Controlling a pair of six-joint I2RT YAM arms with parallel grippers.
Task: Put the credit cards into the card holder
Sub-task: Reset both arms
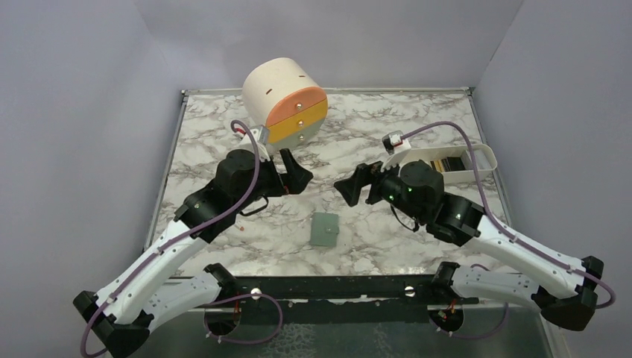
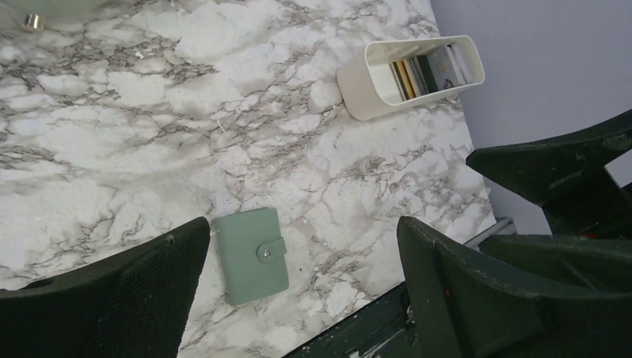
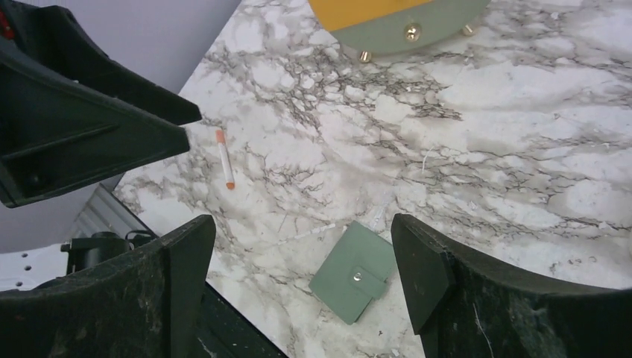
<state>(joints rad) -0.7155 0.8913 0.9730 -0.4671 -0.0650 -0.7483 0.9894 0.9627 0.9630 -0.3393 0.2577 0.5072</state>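
The card holder [image 1: 324,229] lies closed and flat on the marble surface [image 1: 417,127], close to the front edge, between the two arms. It is a small sage-green wallet with a strap and a metal snap button. Just beyond it, raised, the left end effector [image 1: 298,173] and the right end effector [image 1: 353,183] hang with fingers spread wide, both empty. Farther right, the credit cards [image 1: 449,162] stand on edge inside a white tray [image 1: 486,158].
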